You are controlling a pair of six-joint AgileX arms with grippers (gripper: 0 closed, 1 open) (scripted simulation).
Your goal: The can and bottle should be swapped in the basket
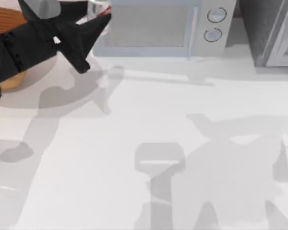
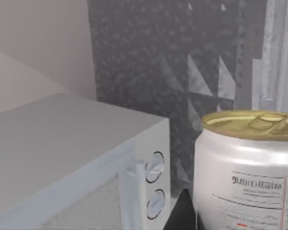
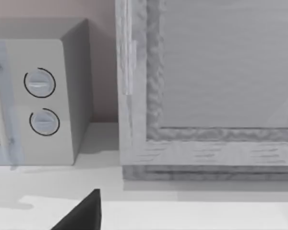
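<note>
Left tool (image 1: 93,38) is hanging raised at the worktop's (image 1: 149,143) far-left corner, just past the basket (image 1: 12,82). Left wrist view: the can (image 2: 245,167) is sitting hard against the camera, upright, with one dark fingertip (image 2: 182,213) touching its lower wall. Its gold top is riding above the roof of the microwave (image 2: 77,158), so I am judging that the tool is closed on the can and carrying it clear of the worktop. The grip itself is not fully visible.

Handling, as judgement:
- The can is reading as thin metal: light, stiff along its height, easily dented across its width.
- The wall is looking smooth and glossy, so it is probably slippery under the pads.
- The best hold is across the mid-body, on the printed label and below the top rim. Keep the squeeze moderate and the axis vertical.

In the top view the can (image 1: 98,7) is appearing at the far edge, between the basket and the microwave (image 1: 158,24). It is outside the basket's rim.

Right tool (image 3: 84,213) is sitting parked. I cannot tell whether it is open or closed. It is facing the microwave's two dials (image 3: 41,103) and, just beside them, a grey cabinet (image 3: 221,96) against the back wall.
</note>
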